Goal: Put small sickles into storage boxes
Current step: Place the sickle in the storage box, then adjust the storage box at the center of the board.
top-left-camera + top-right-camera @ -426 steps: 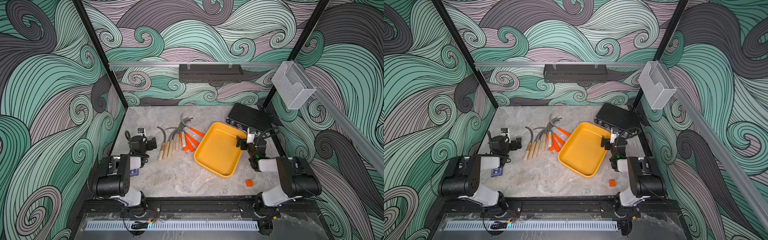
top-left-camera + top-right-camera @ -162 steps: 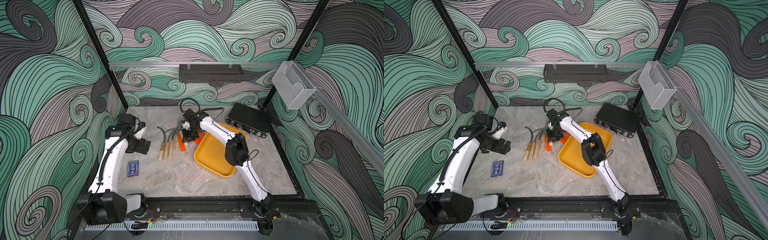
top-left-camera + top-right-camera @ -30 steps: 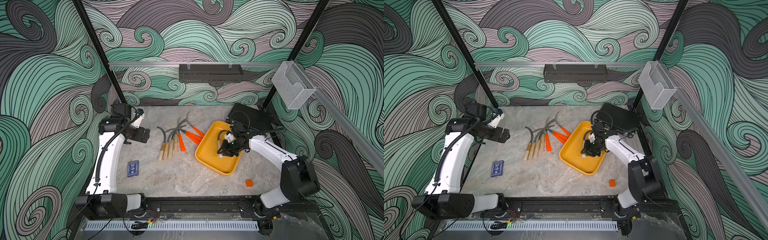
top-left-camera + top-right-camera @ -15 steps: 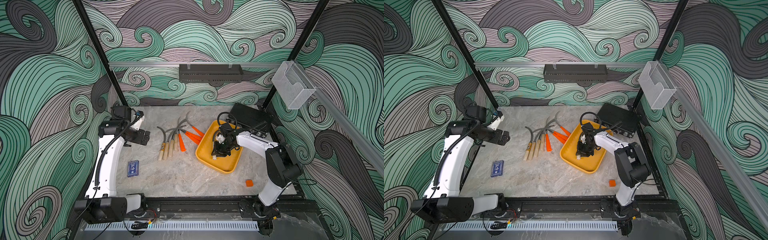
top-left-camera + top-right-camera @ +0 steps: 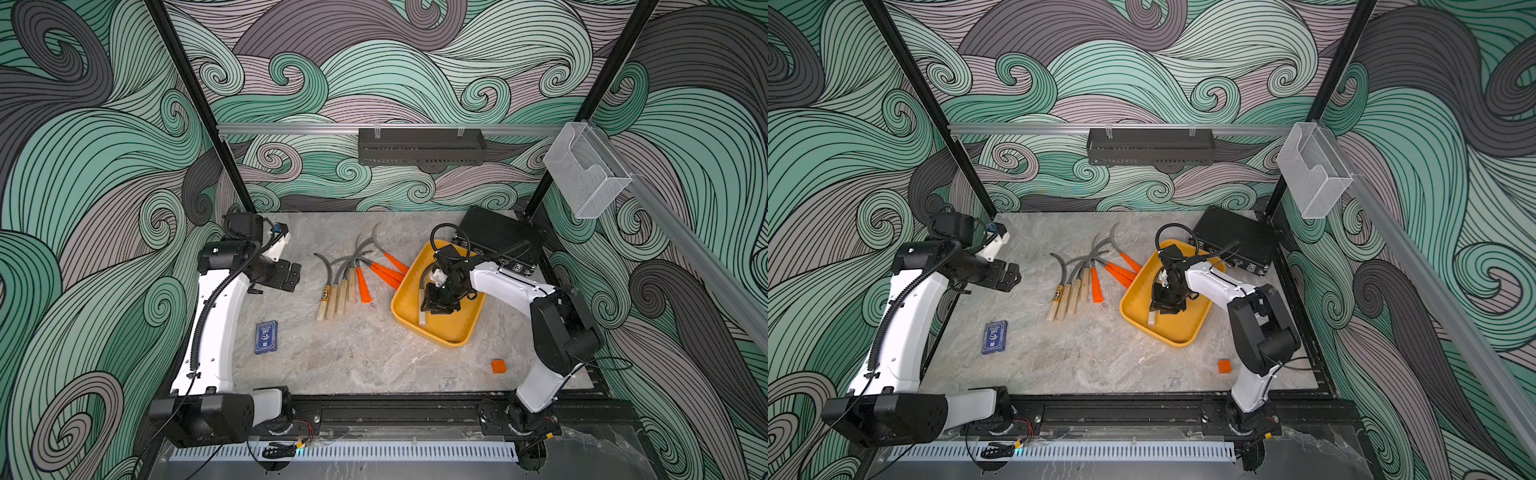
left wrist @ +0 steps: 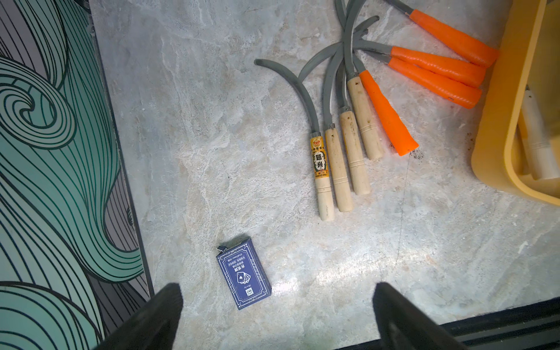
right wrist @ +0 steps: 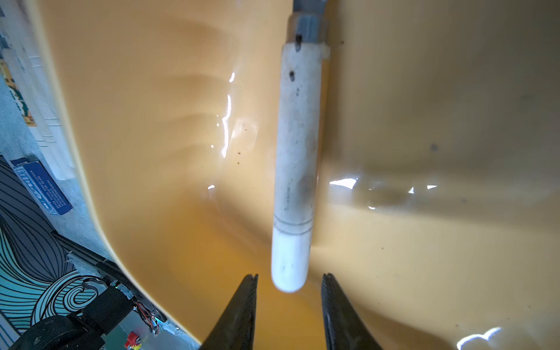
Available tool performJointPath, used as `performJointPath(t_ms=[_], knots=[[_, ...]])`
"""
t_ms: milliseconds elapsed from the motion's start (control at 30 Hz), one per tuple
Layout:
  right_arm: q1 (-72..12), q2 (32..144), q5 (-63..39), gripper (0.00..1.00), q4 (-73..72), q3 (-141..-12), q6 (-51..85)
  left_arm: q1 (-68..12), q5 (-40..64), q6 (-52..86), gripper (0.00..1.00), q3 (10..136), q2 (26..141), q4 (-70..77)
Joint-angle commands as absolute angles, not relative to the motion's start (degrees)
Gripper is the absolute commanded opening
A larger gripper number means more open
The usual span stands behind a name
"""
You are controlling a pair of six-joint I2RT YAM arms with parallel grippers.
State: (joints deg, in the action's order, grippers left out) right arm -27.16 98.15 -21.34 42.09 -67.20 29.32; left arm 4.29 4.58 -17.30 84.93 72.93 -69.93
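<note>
A pale-handled small sickle (image 7: 295, 169) lies on the floor of the yellow storage box (image 5: 446, 343), along its left side in both top views (image 5: 1152, 318). My right gripper (image 7: 289, 277) hovers over the handle's butt end, open, with a gap on each side of the handle. Several more small sickles (image 5: 345, 282) lie bunched on the marble left of the box, some with wooden and some with orange handles (image 6: 348, 121). My left gripper (image 5: 291, 276) hangs wide open above the table's far left, holding nothing (image 6: 277, 291).
A blue card box (image 5: 266, 336) lies near the left arm. A small orange cube (image 5: 498, 366) sits front right. A black ribbed case (image 5: 498, 241) stands behind the box. A clear bin (image 5: 582, 174) and a black rack (image 5: 419, 145) hang on the walls.
The right jaws have parted and let go of the pale-handled sickle, which now rests in the box. The right wrist moved well to the left, over the box. The left arm rose and turned.
</note>
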Motion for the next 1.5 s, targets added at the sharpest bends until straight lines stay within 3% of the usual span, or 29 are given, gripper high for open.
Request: performJointPath(t_ms=[0, 167, 200, 267, 300, 533, 733, 933, 1133, 1200, 1267, 1467], knots=[[-27.7, 91.5, -20.0, 0.40, 45.9, -69.4, 29.8, 4.0, 5.9, -16.3, 0.99, 88.5, 73.3, -71.6], [-32.0, 80.2, -22.1, 0.44, 47.8, -68.2, 35.7, 4.0, 5.8, -16.3, 0.99, 90.5, 73.9, -72.1], [-33.6, 77.6, -21.7, 0.50, 47.1, -67.4, 37.4, 4.0, 5.7, -16.3, 0.98, 90.8, 74.0, -72.2], [-35.8, 73.0, -20.4, 0.86, 46.5, -66.5, 39.8, 4.0, 5.4, -16.2, 0.99, 91.3, 74.3, -72.4], [-36.4, 70.9, -20.5, 0.99, 45.1, -65.6, 41.3, 4.0, 5.3, -16.4, 0.99, 91.5, 74.4, -72.5], [-37.2, 66.5, -26.1, 0.99, 42.5, -68.2, 42.0, 4.0, 3.3, -18.2, 0.99, 93.3, 75.2, -73.0], [-38.6, 72.7, -33.1, 0.99, 43.8, -69.3, 42.9, 4.0, 2.5, -19.2, 0.99, 92.7, 76.1, -72.0], [-36.9, 69.0, -30.1, 0.99, 44.6, -68.7, 43.7, 4.0, 2.5, -18.1, 0.99, 90.8, 76.5, -70.2], [-38.3, 72.7, -30.5, 0.99, 46.8, -72.5, 40.8, 4.0, 3.0, -17.2, 0.99, 90.2, 76.2, -69.4], [-38.9, 74.0, -27.9, 0.92, 50.9, -76.5, 35.9, 4.0, 2.9, -17.0, 0.99, 90.1, 75.9, -69.3], [-39.2, 75.5, -26.9, 0.78, 53.0, -78.3, 31.0, 4.0, 2.3, -16.3, 0.99, 89.9, 75.4, -69.2], [-38.2, 77.8, -24.2, 0.70, 52.7, -79.6, 29.3, 4.0, 1.5, -14.1, 0.99, 90.0, 75.0, -70.3]])
